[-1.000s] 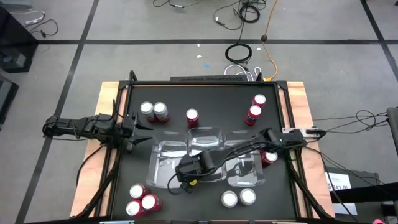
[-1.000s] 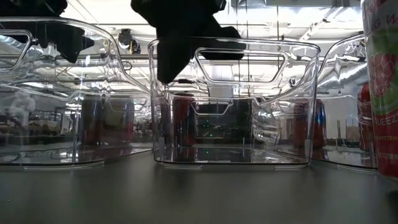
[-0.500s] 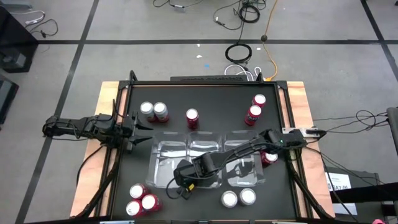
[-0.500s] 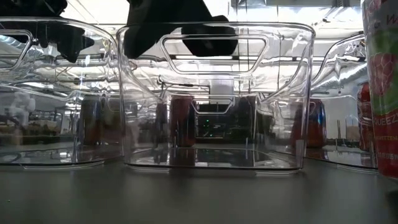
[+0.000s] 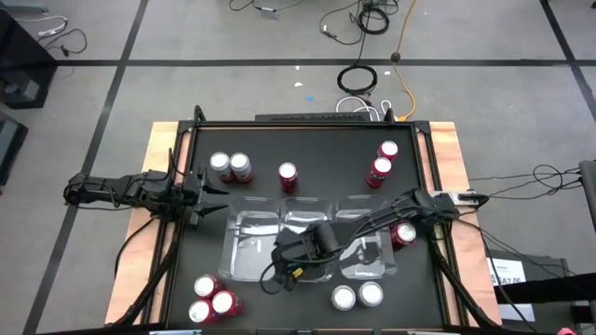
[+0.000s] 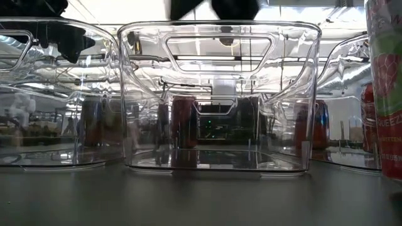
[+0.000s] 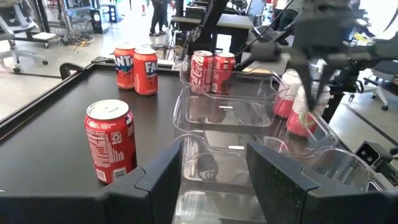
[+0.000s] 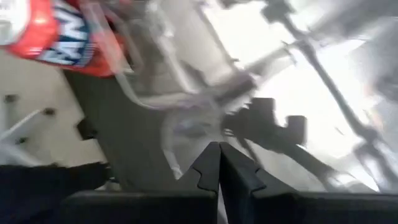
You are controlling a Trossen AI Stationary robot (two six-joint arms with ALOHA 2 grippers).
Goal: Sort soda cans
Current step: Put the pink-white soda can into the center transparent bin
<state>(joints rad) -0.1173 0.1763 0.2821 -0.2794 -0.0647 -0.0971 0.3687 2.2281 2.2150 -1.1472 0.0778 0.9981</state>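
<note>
Right gripper (image 5: 282, 251) hangs over the middle clear tray (image 5: 307, 216) near the desk's (image 5: 317, 140) front edge, fingers pressed fully together and holding nothing; probably nudging the trays into line so cans can be dropped in by kind. Left gripper (image 5: 212, 196) waits at the desk's left edge, fingers partly apart and empty, facing a red soda can (image 7: 110, 140).

All soda cans stand outside the trays: a pair near the back-left (image 5: 230, 167), a trio at the front-left corner (image 5: 211, 299), two silver-topped ones at the front edge (image 5: 358, 296), others toward the right.
</note>
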